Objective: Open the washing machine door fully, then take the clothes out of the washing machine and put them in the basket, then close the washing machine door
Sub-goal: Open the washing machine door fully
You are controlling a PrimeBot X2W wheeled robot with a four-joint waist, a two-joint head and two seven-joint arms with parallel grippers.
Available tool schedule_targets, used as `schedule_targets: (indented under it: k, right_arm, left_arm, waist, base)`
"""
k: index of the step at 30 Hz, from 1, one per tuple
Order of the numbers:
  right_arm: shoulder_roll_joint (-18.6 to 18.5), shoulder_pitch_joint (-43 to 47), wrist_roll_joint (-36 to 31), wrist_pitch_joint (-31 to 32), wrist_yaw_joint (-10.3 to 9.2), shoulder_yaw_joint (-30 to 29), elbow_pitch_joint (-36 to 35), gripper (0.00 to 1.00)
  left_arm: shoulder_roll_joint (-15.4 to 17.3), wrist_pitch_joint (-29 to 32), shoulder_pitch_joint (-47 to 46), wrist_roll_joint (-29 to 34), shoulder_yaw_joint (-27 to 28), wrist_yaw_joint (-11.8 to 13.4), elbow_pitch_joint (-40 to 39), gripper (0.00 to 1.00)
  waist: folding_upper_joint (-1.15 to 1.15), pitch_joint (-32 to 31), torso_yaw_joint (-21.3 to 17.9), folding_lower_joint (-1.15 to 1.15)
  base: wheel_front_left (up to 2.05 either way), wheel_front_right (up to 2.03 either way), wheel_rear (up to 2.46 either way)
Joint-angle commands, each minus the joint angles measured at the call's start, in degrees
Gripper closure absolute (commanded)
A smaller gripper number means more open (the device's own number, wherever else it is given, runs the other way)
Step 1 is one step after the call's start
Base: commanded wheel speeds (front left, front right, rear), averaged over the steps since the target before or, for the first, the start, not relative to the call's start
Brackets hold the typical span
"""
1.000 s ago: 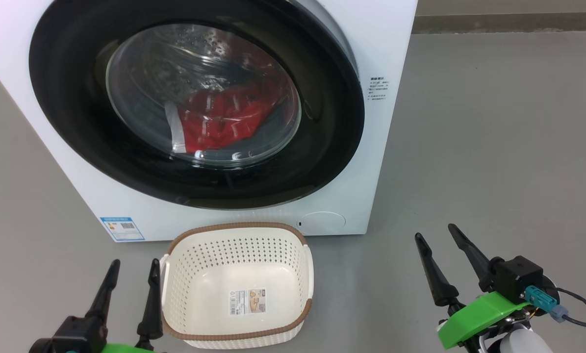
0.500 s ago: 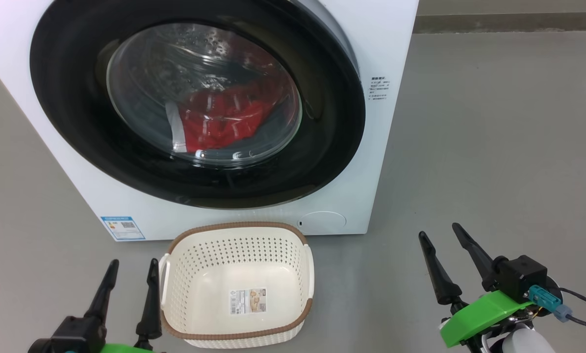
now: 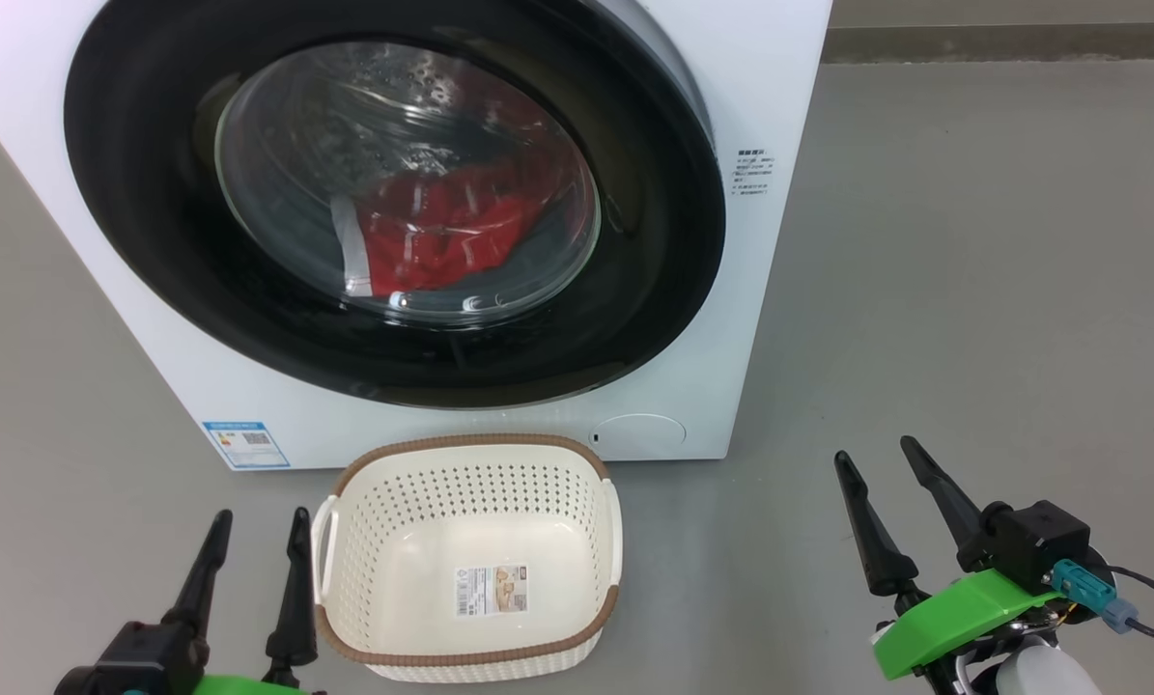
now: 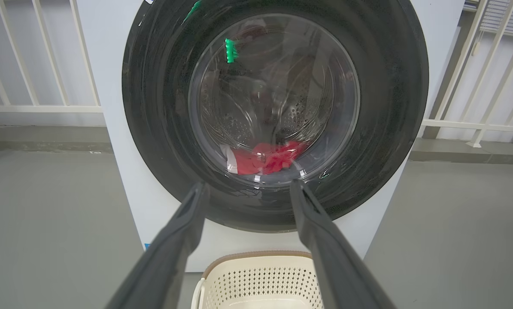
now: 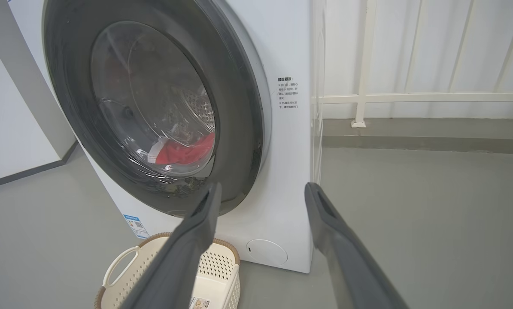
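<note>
One washing machine [image 3: 779, 106], door [image 3: 142, 241] shut, holds red clothes [image 3: 441, 236]; one basket [image 3: 470, 446] holds a label [image 3: 491, 590]; left gripper [image 3: 260, 514] and right gripper [image 3: 875, 449] gape.

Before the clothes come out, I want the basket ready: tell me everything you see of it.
The basket is small, cream-white plastic, rounded rectangular, with perforated walls, a brown woven-look rim and a loop handle on each side. It stands upright on the grey floor just in front of the washing machine, below its door. It holds nothing but a paper label stuck on its bottom.
</note>
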Motion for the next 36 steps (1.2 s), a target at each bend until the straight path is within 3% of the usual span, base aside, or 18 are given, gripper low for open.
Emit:
schedule_targets:
  k: [1, 24, 25, 26, 27, 31, 36]
  right_arm:
    - [-0.2, -2.0, 0.8, -0.7, -0.06, 1.1, -1.5, 0.0]
    - [-2.2, -6.0, 4.2, -0.7, -0.06, -1.9, -2.0, 0.0]
    - [-2.3, -6.3, 4.5, -0.7, -0.06, -2.0, -2.1, 0.08]
    - [-2.4, -6.6, 4.7, -0.7, -0.06, -2.2, -2.2, 0.37]
    - [-2.6, -6.9, 4.9, -0.7, -0.06, -2.4, -2.1, 0.55]
    - [-3.1, -8.3, 6.9, -0.7, -0.06, -2.8, -2.2, 1.0]
    - [-4.0, -9.8, 11.9, -0.7, -0.06, -2.0, -2.0, 1.0]
  left_arm:
    - [1.0, -0.7, -2.5, -0.4, 1.9, 0.3, -1.3, 0.0]
    - [1.0, -0.7, -4.3, -0.9, 1.3, 0.1, -1.8, 0.0]
    - [1.0, -0.7, -4.4, -0.9, 1.3, 0.0, -1.8, 0.0]
    - [1.0, -0.7, -4.5, -0.9, 1.3, 0.0, -1.9, 0.0]
    - [1.0, -0.7, -4.7, -0.9, 1.2, 0.0, -1.9, 0.0]
    - [1.0, -0.7, -5.3, -0.7, 1.0, 0.0, -2.0, 0.0]
    - [1.0, -0.7, -5.8, -0.8, 0.8, 0.0, -2.1, 0.0]
  waist:
    - [0.0, 0.1, 0.1, 0.0]
    - [0.0, 4.5, 1.9, 0.0]
    - [0.0, 4.7, 2.0, 0.0]
    - [0.0, 5.0, 2.1, 0.0]
    - [0.0, 5.3, 2.3, 0.0]
    - [0.0, 6.5, 2.9, 0.0]
    - [0.0, 7.4, 3.5, 0.0]
  base:
    - [0.0, 0.0, 0.0]
    - [0.0, 0.0, 0.0]
    - [0.0, 0.0, 0.0]
    - [0.0, 0.0, 0.0]
    - [0.0, 0.0, 0.0]
    - [0.0, 0.0, 0.0]
    - [0.0, 0.0, 0.0]
